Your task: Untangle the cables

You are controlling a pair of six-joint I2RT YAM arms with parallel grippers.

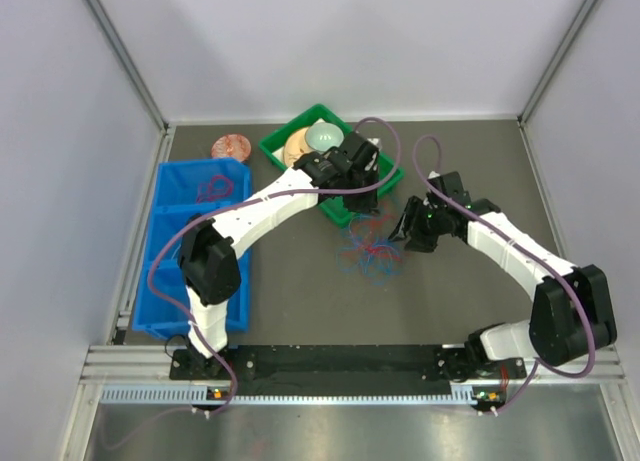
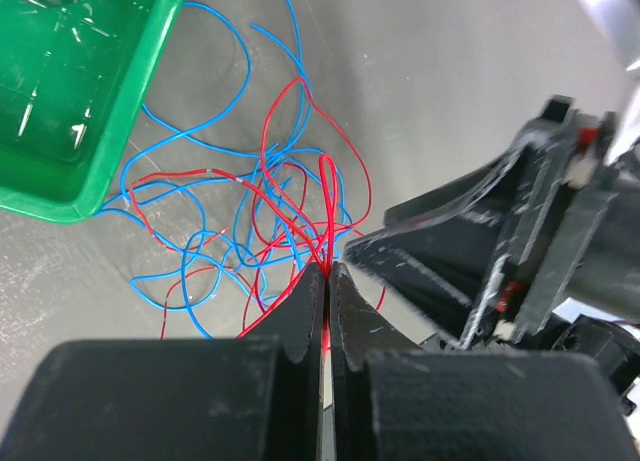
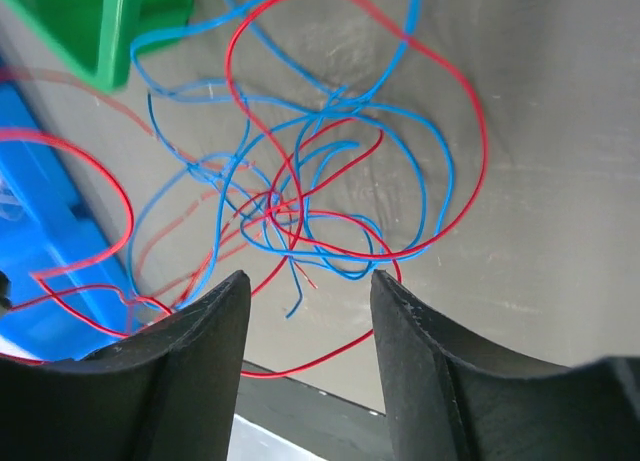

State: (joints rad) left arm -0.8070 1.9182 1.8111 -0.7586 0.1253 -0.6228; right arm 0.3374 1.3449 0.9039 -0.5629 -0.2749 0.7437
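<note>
The cables [image 1: 372, 253] lie knotted on the table [image 1: 480, 301], just beside the green bin [image 2: 60, 196]. Your left claw [image 2: 327, 271] is clamped on a red strand [image 2: 322, 256]; the right claw [image 3: 305, 281] hangs over the knot, fingers apart. Draw the red away slowly, and pin the blue loops [image 3: 330, 99] with the right so the knot loosens instead of dragging.

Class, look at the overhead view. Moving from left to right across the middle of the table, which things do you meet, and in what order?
First the blue bin → then the tangle of red and blue cables → then the right gripper.
</note>
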